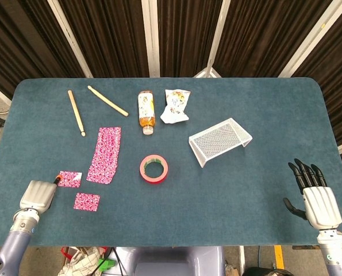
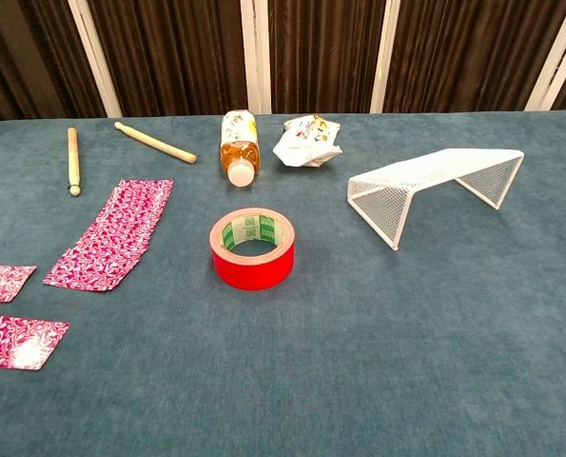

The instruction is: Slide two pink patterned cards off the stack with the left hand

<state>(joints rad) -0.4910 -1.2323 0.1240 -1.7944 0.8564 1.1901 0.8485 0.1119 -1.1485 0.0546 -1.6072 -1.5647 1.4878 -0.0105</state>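
Pink cards: the stack point(image 1: 104, 154) is fanned with its long axis near-to-far; two cards point(image 1: 69, 179) point(image 1: 87, 202) lie left of it. One card is touched by a fingertip of the left hand point(image 1: 38, 195); that hand's other fingers are curled in. The right hand point(image 1: 315, 198) is held open.

The head view looks steeply down from above the near edge, taking in the whole table point(image 1: 262, 115) with curtains behind. The chest view sits lower and closer, facing across the tabletop. Both share the red tape roll point(image 1: 154, 168) point(image 2: 252, 248) and wire rack point(image 1: 221, 140) point(image 2: 435, 190).
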